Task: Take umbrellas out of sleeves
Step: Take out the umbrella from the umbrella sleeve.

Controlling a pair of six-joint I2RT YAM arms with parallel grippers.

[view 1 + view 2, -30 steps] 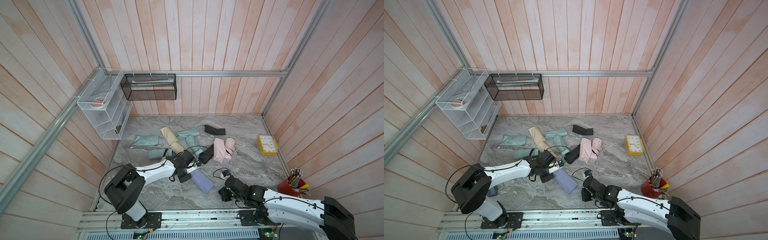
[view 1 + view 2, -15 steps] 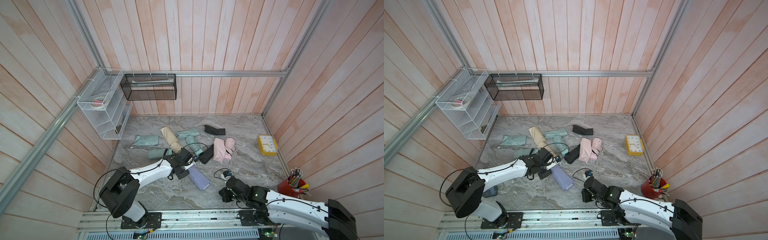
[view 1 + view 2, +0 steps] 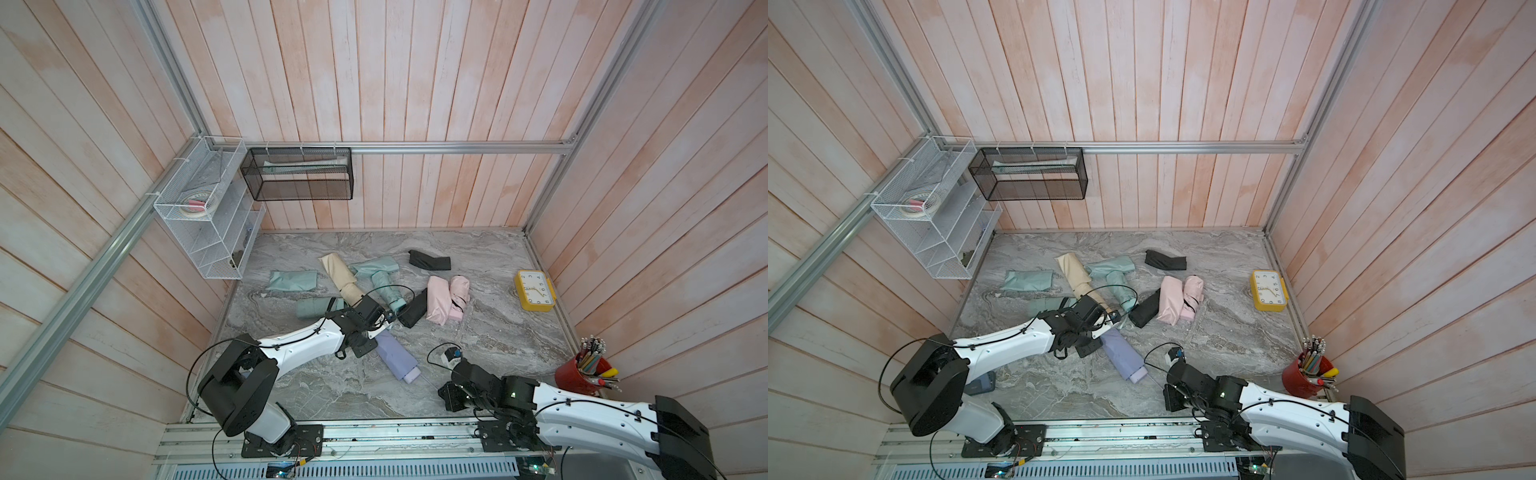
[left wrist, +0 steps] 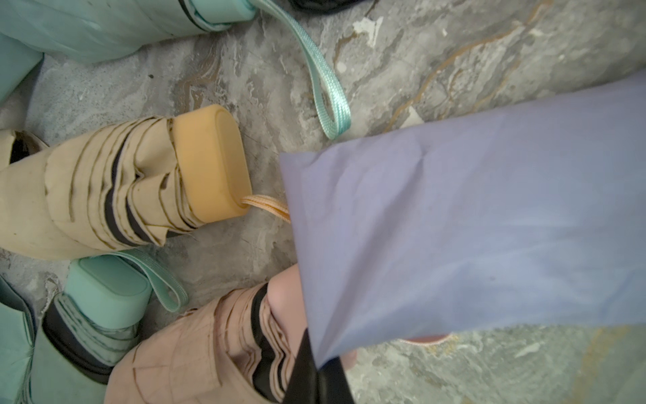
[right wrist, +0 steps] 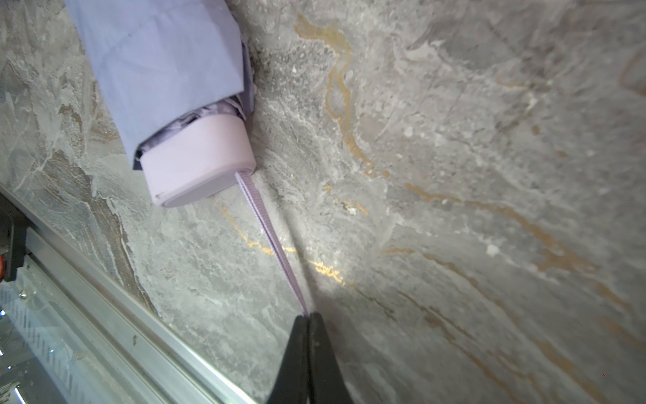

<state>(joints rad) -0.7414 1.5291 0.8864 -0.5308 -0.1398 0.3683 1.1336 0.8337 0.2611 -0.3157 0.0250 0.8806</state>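
With the left gripper (image 4: 316,370) pinching the closed end of the lavender sleeve (image 3: 395,355) and the right gripper (image 5: 308,325) clamped on the wrist cord (image 5: 269,241), pull the lavender umbrella (image 5: 202,161) (mid-table, only its handle showing) straight toward five o'clock in a top view, along the sleeve's line.

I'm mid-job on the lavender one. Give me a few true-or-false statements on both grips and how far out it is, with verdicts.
1. The right gripper is shut on the wrist cord of the lavender umbrella. True.
2. The lavender umbrella lies fully out of the lavender sleeve. False: only its handle end sticks out of the sleeve.
3. The left gripper hangs open over bare marble. False: it is shut on the sleeve's far end.
4. A yellow clock lies on the table, apart from the umbrellas. True.
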